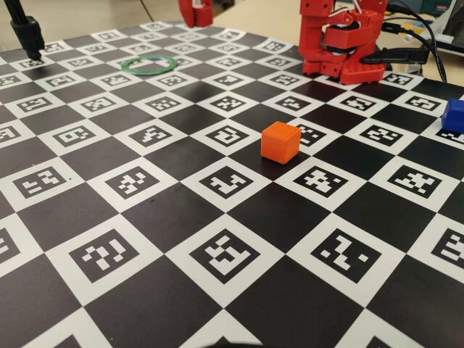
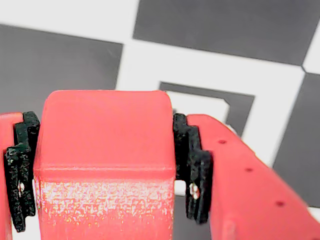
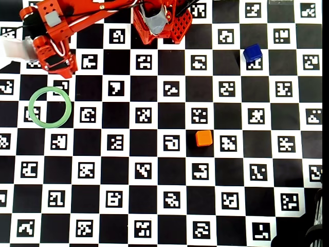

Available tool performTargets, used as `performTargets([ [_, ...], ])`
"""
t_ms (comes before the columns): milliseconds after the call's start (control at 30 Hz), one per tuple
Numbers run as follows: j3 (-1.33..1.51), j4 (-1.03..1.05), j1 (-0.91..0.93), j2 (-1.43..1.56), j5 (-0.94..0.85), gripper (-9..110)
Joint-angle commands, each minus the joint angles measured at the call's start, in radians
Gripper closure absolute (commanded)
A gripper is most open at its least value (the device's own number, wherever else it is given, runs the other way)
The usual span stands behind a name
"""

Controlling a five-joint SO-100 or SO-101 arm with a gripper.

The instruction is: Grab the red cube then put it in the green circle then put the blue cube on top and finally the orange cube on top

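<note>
The red cube [image 2: 105,135] fills the wrist view, pinched on both sides by the black pads [image 2: 192,165] of my gripper [image 2: 105,172], which is shut on it above the checkered board. In the overhead view the gripper [image 3: 56,60] hangs at the far left, just beyond the green circle [image 3: 30,108]. The fixed view shows only the gripper's lower end [image 1: 196,13] at the top edge, behind the green circle [image 1: 150,72]. The orange cube [image 1: 280,142] [image 3: 204,138] rests mid-board. At the right stands the blue cube [image 1: 454,114] [image 3: 252,53].
The red arm base [image 1: 341,43] [image 3: 159,20] stands at the board's far edge, with cables trailing to its right. A black stand [image 1: 29,32] rises at the far left corner. The board [image 3: 169,206] is a black-and-white marker checkerboard.
</note>
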Motion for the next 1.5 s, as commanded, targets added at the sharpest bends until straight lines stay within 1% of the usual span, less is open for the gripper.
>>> performTargets([
  [0, -0.175, 0.029, -0.04, -0.005, 0.055, 95],
  [167, -0.328, 0.083, -0.086, -0.087, 0.14, 95],
  [433, -0.471, 0.114, -0.129, -0.176, 0.267, 95],
  [567, -0.489, 0.092, -0.137, -0.206, 0.304, 95],
  [867, -0.48, 0.043, -0.149, -0.259, 0.334, 95],
  [1067, -0.337, -0.091, -0.152, -0.233, 0.348, 95],
  [1467, -0.27, -0.212, -0.126, -0.291, 0.367, 95],
])
